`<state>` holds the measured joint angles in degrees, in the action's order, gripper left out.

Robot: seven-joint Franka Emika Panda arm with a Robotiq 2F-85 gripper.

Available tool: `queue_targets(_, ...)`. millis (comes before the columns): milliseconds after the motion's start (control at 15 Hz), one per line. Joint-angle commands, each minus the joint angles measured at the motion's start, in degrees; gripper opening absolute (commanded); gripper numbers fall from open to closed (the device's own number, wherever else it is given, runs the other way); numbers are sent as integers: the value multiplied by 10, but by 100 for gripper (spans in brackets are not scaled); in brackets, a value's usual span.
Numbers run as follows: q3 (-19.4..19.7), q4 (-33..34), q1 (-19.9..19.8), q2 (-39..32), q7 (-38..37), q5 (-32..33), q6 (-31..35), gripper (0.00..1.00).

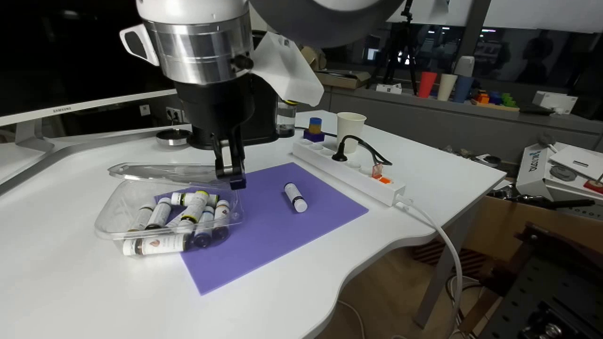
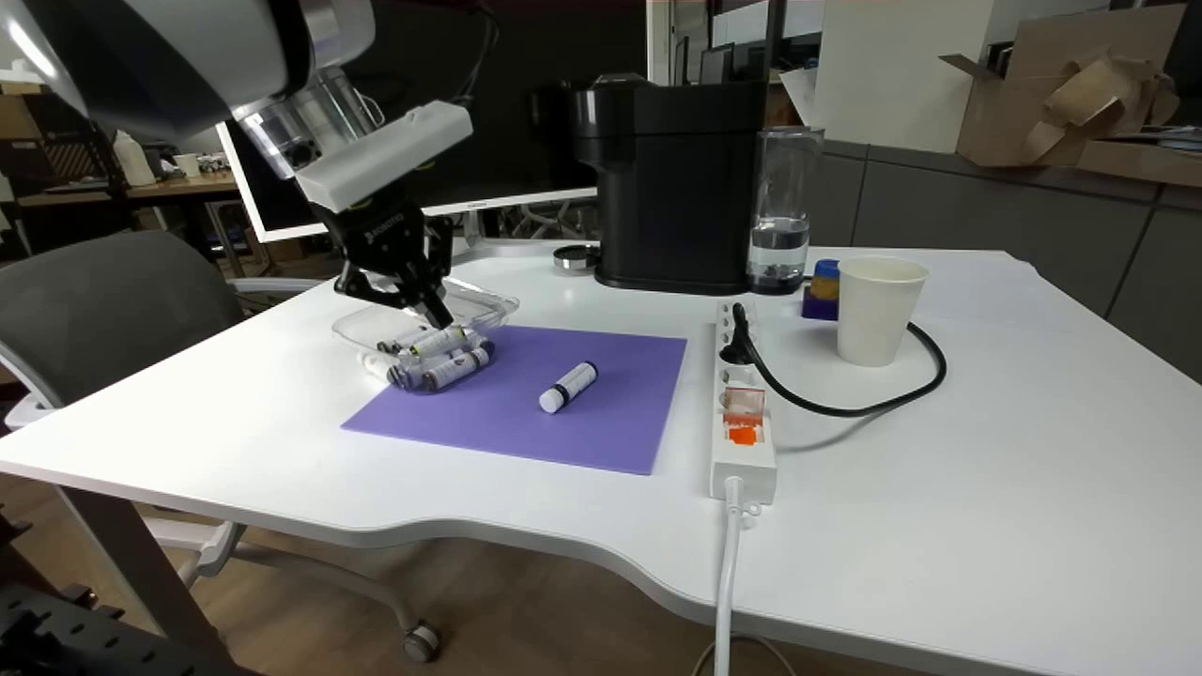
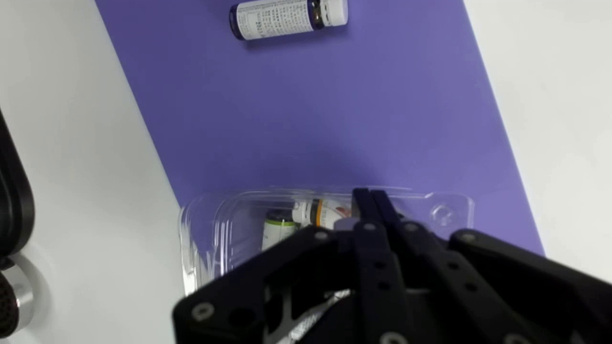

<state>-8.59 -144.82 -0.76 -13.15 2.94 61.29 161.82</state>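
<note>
While the arm [image 2: 216, 56] reaches in from above, its silver wrist [image 1: 202, 49] points down and the jaws hang over a clear plastic tray [image 1: 113, 212]. They are clenched, the 2 fingertips [image 3: 362, 205] lying flush side by side in the wrist view, near the tray edge closest to 1 loose bottle [image 3: 282, 20].

Beneath the jaws, the tray holds a jumble of small bottles [image 1: 205, 226] with white labels, lying at different angles; they overlap too much to count. Closest under the fingertips is an orange-banded bottle [image 3: 330, 213], its white cap showing and its other end hidden by the jaws; just beside it is a green-banded bottle [image 3: 276, 234]. Whether the fingertips touch any of them cannot be told. Past the jaws in an exterior view, a clear plastic flap [image 1: 160, 172] runs along the tray's far edge.

Ahead of the fingertips and apart from the tray, the loose bottle lies on its side on a purple mat [image 2: 601, 441] on the desk [image 1: 61, 273]. Farther out from the jaws are a white power strip [image 1: 346, 176] and a paper cup [image 2: 875, 319], whose contents do not show. Off to the side of the jaws, a clear tank [image 2: 781, 252] beside a black coffee machine [image 2: 671, 188] holds clear liquid.
</note>
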Motion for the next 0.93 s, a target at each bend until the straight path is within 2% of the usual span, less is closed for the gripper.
queue_targets(0, 2, -6, -4, 23, -16, -9, 11, 0)
queue_targets(133, -1, -12, -8, 36, -17, -44, 10, 0)
queue_targets(267, -10, -20, -12, 51, -8, -110, -3, 0)
queue_targets(333, 8, -24, 11, 63, 1, -157, -13, 0)
queue_targets(533, 11, -24, 29, 98, -6, -262, -74, 0)
queue_targets(733, 18, -19, 43, 140, -27, -315, -127, 0)
queue_targets(867, 24, -15, 42, 167, -62, -322, -160, 0)
